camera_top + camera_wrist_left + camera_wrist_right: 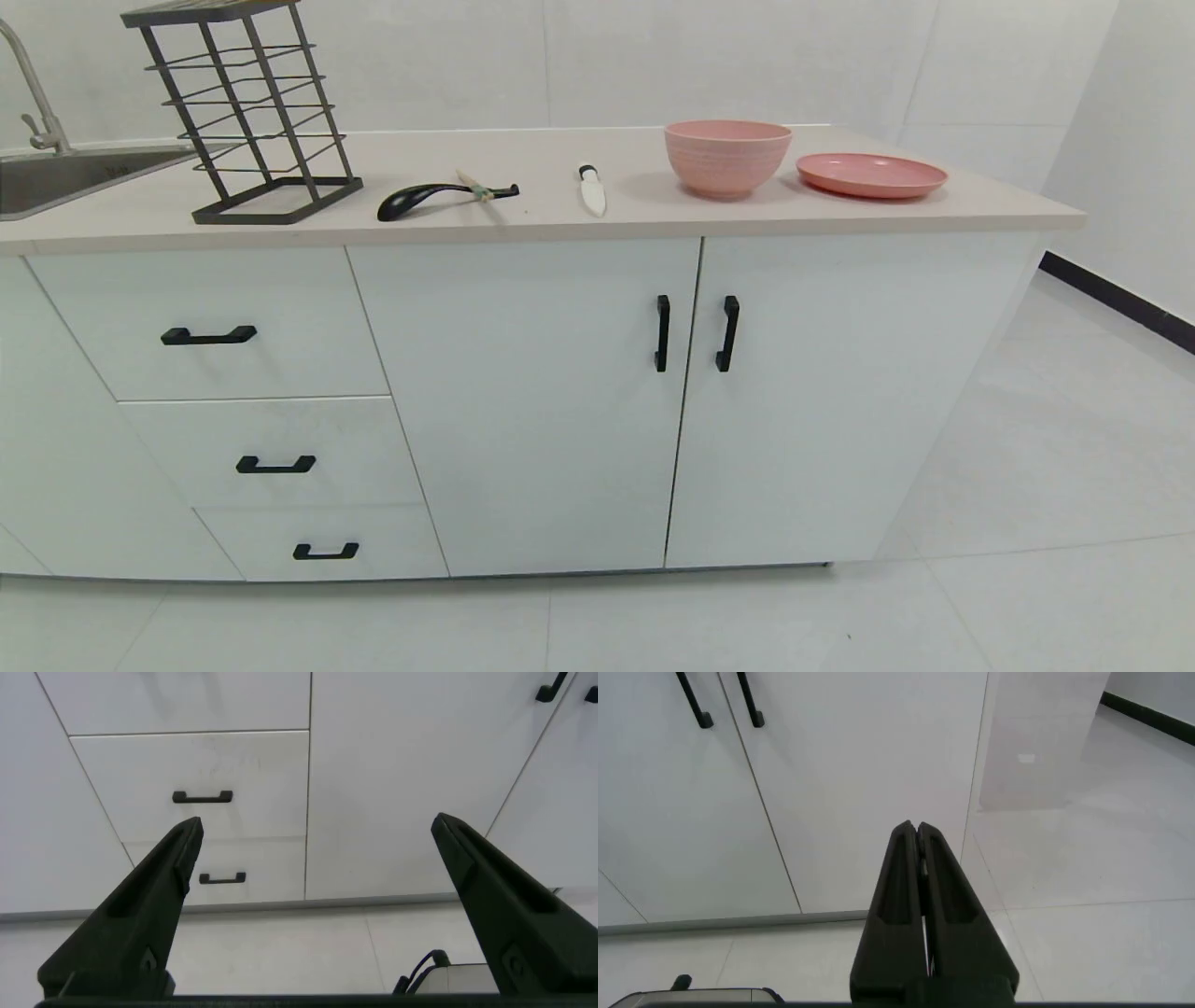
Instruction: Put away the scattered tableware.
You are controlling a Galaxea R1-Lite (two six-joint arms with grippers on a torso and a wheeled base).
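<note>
On the beige countertop [560, 219] lie a black spoon [411, 199], a pair of chopsticks [475, 188] crossing its handle, and a small white knife with a black handle [592, 192]. A pink bowl [727, 157] and a pink plate [871, 175] stand toward the right end. A black wire dish rack [252, 112] stands on the left. My left gripper [318, 840] is open, low in front of the drawers [201, 796]. My right gripper [918, 840] is shut with nothing in it, low before the cabinet doors [868, 775].
A steel sink [65, 173] with a faucet [33, 93] sits at the counter's far left. Below are three drawers [210, 334] with black handles and two cabinet doors with handles [693, 332]. Tiled floor [1027, 523] spreads to the right of the cabinet.
</note>
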